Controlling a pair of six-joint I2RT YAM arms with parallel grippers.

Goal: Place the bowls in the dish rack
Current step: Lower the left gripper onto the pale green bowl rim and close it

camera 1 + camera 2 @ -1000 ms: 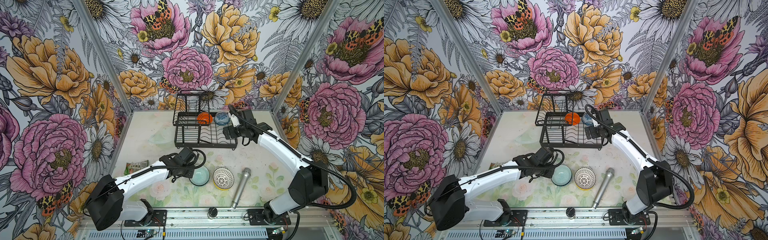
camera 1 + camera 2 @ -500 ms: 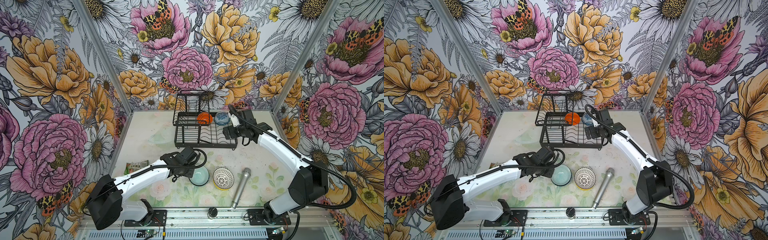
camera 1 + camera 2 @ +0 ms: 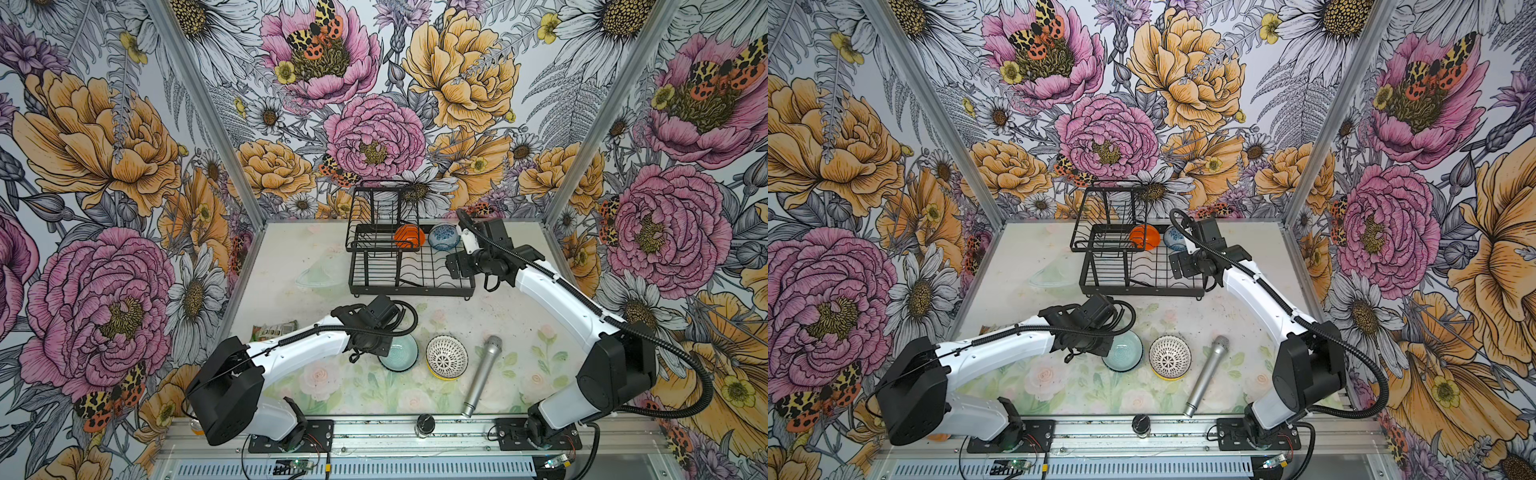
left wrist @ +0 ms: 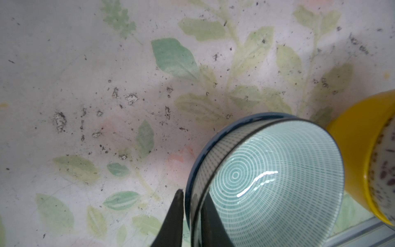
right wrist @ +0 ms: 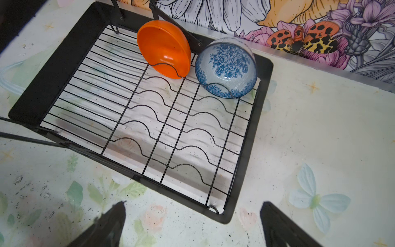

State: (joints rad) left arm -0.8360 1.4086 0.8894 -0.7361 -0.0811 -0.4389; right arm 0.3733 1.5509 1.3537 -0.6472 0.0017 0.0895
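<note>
**Left fingers pinching the teal bowl's rim, the rack lying beyond them**

Since the earlier frames very little has moved. The left gripper (image 3: 376, 348) is sitting almost where it was, at the rim of the teal bowl (image 3: 400, 353). The right gripper (image 5: 192, 224) is keeping its pose by the dish rack (image 3: 415, 287).

In the left wrist view the left fingers (image 4: 173, 220) are straddling the bowl's wall, one outside and one inside, and appear to be pinching it. Whether the bowl is already lifting cannot be told. The bowl's body is lying wholly on the side of these fingers away from the left arm's base. That is toward the lattice bowl (image 3: 446, 357), which is nesting in the yellow bowl (image 4: 352, 149) just beside it. The right fingers are standing spread wide and holding nothing.

The relation governing the coming move is judged to be this: the rack is lying beyond the left fingers, further from the arm's base and well apart. A round bowl is offering no long axis, so what is counting is its rim plane, which is appearing about level in both top views. The orange bowl (image 5: 164, 49) and the blue floral bowl (image 5: 226, 68), by contrast, are standing on edge in the slot wires farthest from the right fingers. The slots nearer those fingers are lying free. The left arm is the nearer to the teal bowl, and the right arm is the nearer to the rack.
</note>
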